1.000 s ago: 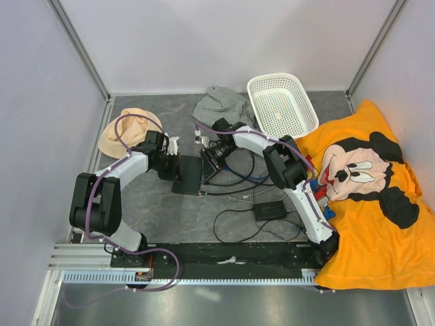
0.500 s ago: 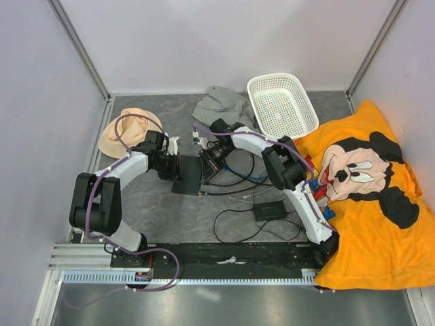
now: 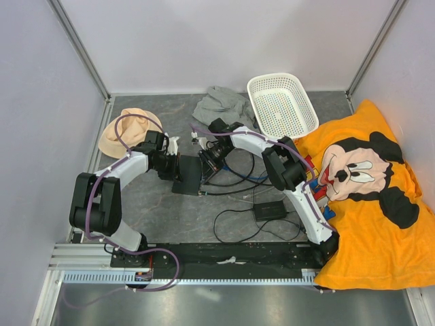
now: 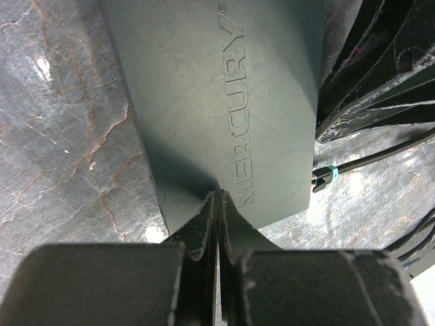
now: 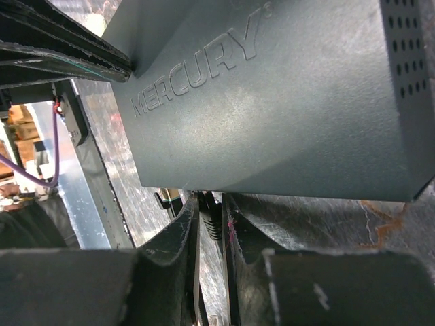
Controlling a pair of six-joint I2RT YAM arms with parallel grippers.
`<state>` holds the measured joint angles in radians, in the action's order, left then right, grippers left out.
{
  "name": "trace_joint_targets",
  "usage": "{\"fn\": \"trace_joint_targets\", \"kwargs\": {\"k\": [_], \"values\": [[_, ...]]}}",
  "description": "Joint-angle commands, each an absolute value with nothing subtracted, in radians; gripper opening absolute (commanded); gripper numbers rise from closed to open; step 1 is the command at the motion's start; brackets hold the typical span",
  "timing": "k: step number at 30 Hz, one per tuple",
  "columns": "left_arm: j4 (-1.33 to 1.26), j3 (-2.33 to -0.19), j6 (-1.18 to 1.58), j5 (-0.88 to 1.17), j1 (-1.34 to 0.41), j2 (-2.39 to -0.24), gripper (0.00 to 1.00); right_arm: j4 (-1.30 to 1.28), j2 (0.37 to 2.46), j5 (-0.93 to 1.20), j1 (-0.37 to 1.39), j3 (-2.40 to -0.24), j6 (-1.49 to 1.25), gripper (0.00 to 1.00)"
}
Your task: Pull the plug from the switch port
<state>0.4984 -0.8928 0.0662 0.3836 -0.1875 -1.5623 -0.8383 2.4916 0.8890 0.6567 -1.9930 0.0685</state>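
The switch [image 3: 189,174] is a flat black box marked MERCURY, lying mid-table. It also shows in the left wrist view [image 4: 204,88] and the right wrist view [image 5: 272,102]. My left gripper [image 3: 178,166] is shut, and its tips [image 4: 219,197] press on the switch's top at its left side. My right gripper [image 3: 206,161] is at the switch's right edge, where the ports are hidden under the box's lip. It is shut on a ribbed black plug [image 5: 212,221]. Another plug with a teal band [image 4: 325,178] sits in the same edge.
Black and blue cables [image 3: 238,180] loop right of the switch to a small power brick [image 3: 270,210]. At the back are a white basket [image 3: 282,103], a grey cloth [image 3: 221,103] and a beige hat [image 3: 128,130]. An orange cartoon cushion [image 3: 360,190] fills the right side.
My right gripper has closed on the ribbed plug. The left arm and the switch have stayed put.
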Motion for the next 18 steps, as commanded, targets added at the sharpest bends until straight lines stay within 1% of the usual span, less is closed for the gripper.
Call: {"fn": "trace_joint_targets", "kwargs": {"k": [1, 9, 18], "values": [[0.492, -0.902, 0.069, 0.333, -0.19, -1.588, 0.02, -0.848, 2.53, 0.626, 0.678, -1.968, 0.144, 0.0], [0.489, -0.908, 0.071, 0.327, -0.19, -1.591, 0.02, -0.861, 2.533, 0.545, 0.68, -1.95, 0.146, 0.0], [0.485, -0.907, 0.071, 0.328, -0.192, -1.592, 0.02, -0.877, 2.533, 0.519, 0.68, -1.939, 0.163, 0.0]]}}
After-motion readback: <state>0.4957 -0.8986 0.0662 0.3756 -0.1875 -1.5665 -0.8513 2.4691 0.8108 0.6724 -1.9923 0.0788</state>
